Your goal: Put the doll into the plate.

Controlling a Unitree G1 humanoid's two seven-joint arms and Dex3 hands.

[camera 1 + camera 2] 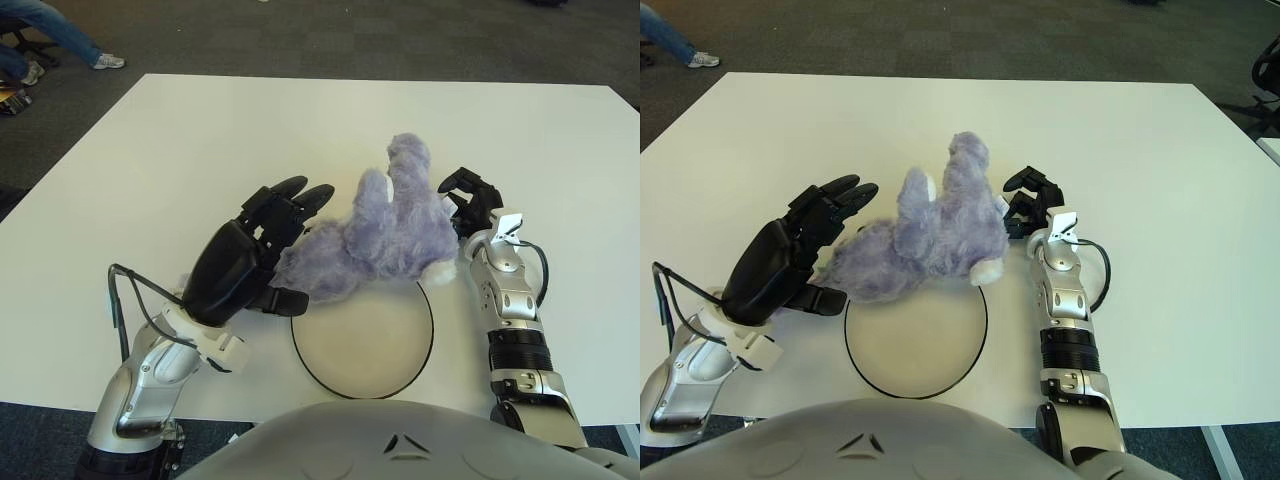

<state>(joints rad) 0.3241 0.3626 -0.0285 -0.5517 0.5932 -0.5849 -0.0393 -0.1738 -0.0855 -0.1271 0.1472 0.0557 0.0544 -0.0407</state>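
**Purple Plush Doll Slumped Across the Far Rim of the Plate**

Nearest, at the bottom edge: the grey curved torso shell (pixel 400 445) of the robot. Just beyond, on the white table (pixel 150 150), a round cream plate (pixel 362 345) with a thin dark rim, most of its face bare. Draped over the far edge of that plate, a fluffy purple plush doll (pixel 380 240), lying on its side, one limb poking upward, a white-tipped paw at the right rim; body partly over the plate, partly over the table behind it.

To the left of the doll, the left hand (pixel 245 262), black, with fingers spread wide and extended, fingertips near the plush fur but not closed around it; whether touching, cannot tell. A black cable (pixel 125 300) looping off the wrist. To the right, the right hand (pixel 468 200) just beside the doll, dark fingers loosely bent, gripping nothing visible; silver forearm running back toward the near edge.

Farther out: bare white tabletop reaching to the far edge. Beyond the table, dark grey carpet (pixel 330 35). At the top left corner, a person's legs in blue jeans (pixel 50 25) and a white sneaker (pixel 108 61); at the right edge of the right eye view, part of a black chair (pixel 1268 65).
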